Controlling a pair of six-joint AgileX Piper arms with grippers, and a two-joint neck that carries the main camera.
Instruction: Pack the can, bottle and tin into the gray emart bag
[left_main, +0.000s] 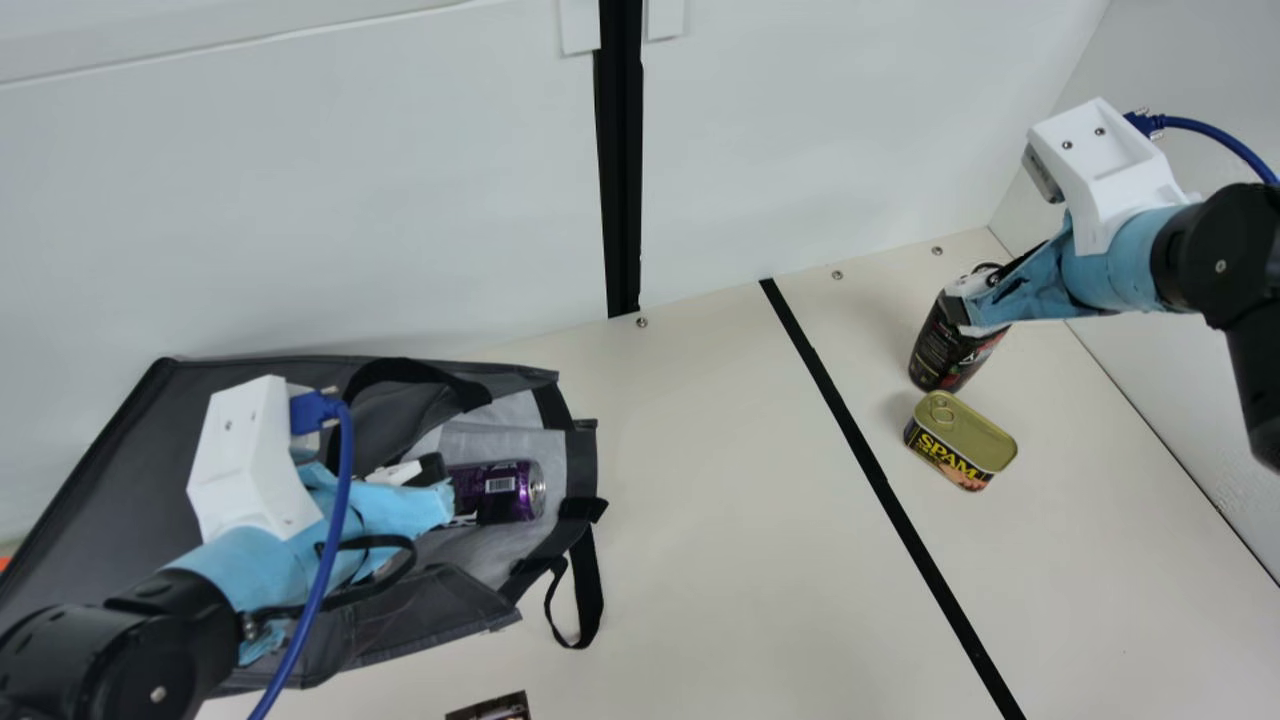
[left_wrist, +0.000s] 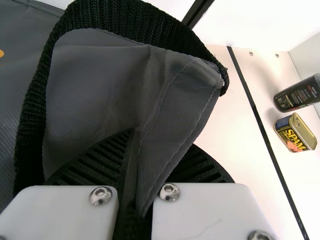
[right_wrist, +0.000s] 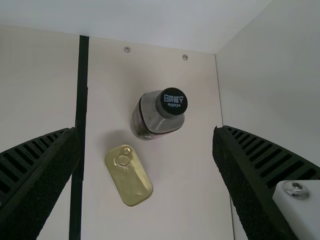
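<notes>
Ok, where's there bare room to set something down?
Widest between bag and black line. Also right of the line, below the tin in the main view. Crowded: the bag's mouth, with can and left pincer, and around the bottle, with tin and right pincer close.

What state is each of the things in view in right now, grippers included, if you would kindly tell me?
Gray bag: lying down, mouth open
Can: on its side inside the bag
Bottle: standing, cap on
Tin: closed, ring-pull lid facing up
Left gripper: closed on the bag's fabric
Right gripper: open
</notes>
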